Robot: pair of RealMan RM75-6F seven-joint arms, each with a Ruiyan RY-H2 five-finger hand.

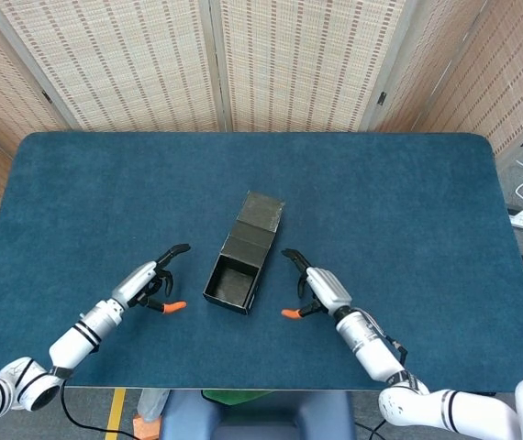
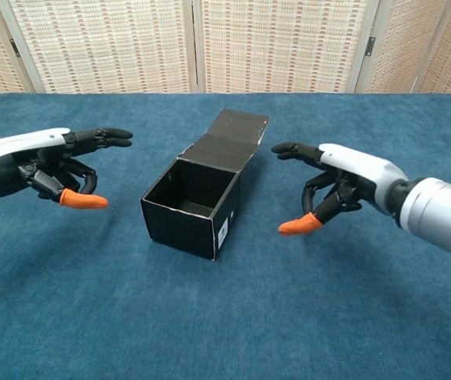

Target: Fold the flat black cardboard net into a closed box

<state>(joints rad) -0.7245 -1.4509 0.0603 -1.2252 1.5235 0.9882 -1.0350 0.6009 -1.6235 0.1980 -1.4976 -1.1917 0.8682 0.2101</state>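
The black cardboard box (image 1: pixel 235 276) (image 2: pixel 194 207) stands near the middle of the blue table (image 1: pixel 408 211) (image 2: pixel 225 317), turned askew to the table edges, its four walls erected, its top open so the bare interior shows, and its lid flap (image 1: pixel 260 220) (image 2: pixel 233 138) laid back away from the robot; a small white label shows on one outer wall. The left hand (image 1: pixel 154 283) (image 2: pixel 47 162) is beside the box on its left, clear of it, holding nothing, two fingers extended and the others curled. The right hand (image 1: pixel 314 289) (image 2: pixel 332 186) is on the box's right, likewise clear and empty in the same posture.

Head view steeply overhead, chest view low and near; table (image 1: pixel 408 229) shared.
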